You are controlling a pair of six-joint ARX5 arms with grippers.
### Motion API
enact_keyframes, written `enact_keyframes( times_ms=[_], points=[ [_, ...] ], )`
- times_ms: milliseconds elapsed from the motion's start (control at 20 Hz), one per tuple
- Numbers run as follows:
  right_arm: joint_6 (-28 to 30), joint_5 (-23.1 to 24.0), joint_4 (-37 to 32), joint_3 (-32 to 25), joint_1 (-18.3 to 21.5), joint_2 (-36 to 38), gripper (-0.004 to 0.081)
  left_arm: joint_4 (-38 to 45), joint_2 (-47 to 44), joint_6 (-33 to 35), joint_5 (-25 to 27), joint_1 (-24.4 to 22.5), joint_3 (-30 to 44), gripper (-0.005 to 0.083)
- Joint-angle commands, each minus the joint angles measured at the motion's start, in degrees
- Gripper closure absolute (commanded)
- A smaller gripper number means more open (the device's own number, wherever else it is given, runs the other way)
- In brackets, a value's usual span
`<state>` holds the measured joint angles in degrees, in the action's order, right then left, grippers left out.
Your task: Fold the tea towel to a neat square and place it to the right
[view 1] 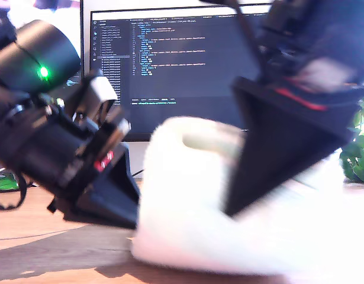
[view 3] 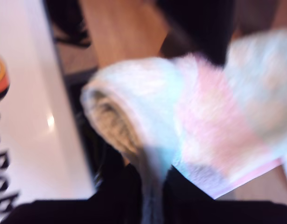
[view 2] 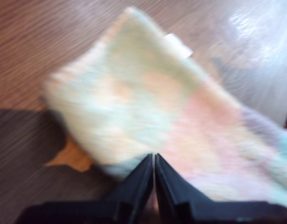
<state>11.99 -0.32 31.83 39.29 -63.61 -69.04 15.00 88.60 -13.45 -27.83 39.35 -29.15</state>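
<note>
The tea towel (view 1: pixel 193 219) is a fluffy white bundle, partly raised off the wooden table (view 1: pixel 45 236), with a fold looping up at its top. In the first wrist view the tea towel (view 2: pixel 134 107) shows pale pink and mint bands and a small white tag (view 2: pixel 178 45). My first gripper (view 2: pixel 154 158) is shut, its tips pinching the cloth's near edge. In the second wrist view a thick fold of the towel (view 3: pixel 204 121) runs down between the fingers of my second gripper (view 3: pixel 152 189), which is shut on it. All views are motion-blurred.
In the exterior view one black arm (view 1: pixel 105 189) meets the towel from that view's left, and another (view 1: pixel 276 154) presses in from above on its right. A monitor (view 1: pixel 182 59) stands behind, with a plant (view 1: pixel 356 154) at the right edge. A white lettered surface (view 3: pixel 22 116) lies beside the second gripper.
</note>
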Motion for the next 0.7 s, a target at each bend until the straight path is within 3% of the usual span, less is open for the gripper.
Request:
enact_keyframes(
  times_ms=[0,300,650],
  points=[
    [-0.4,-0.7,1.1,0.2,-1.0,-0.3,0.0783,0.4,1.1,0.5,0.1,0.2,-0.2,0.0793],
    [-0.7,-0.7,3.0,3.9,-0.7,-0.2,0.0783,-3.3,1.1,1.6,-2.4,3.0,-0.2,0.0793],
    [0.5,-0.7,2.8,6.5,3.5,-0.2,0.0783,-6.1,1.1,5.0,-1.5,6.0,-0.2,0.0793]
  ],
)
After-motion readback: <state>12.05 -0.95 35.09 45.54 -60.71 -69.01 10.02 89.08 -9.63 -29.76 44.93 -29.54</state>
